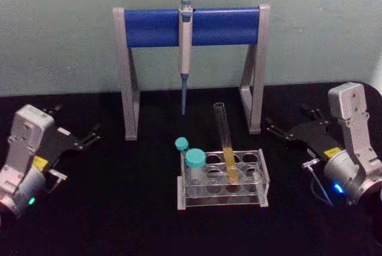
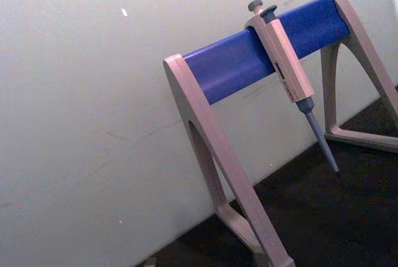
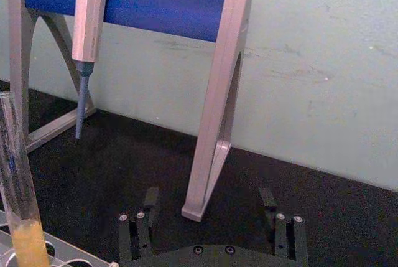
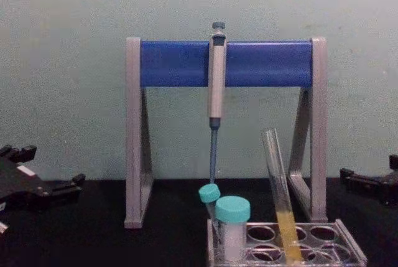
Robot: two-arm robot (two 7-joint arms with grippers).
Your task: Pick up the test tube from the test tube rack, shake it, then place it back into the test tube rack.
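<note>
The left arm rests low at the near left side, and its left gripper (image 1: 88, 136) points to the far right with fingers spread apart. The right arm rests at the near right side; the right gripper (image 1: 290, 123) points left, fingers spread, holding nothing.

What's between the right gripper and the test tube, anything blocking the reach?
Nothing visible does. The right gripper sits open above the table to the right of the test tube rack, with bare black tabletop between it and the test tube. The teal-capped tubes stand on the tube's far side, toward the left gripper.
</note>
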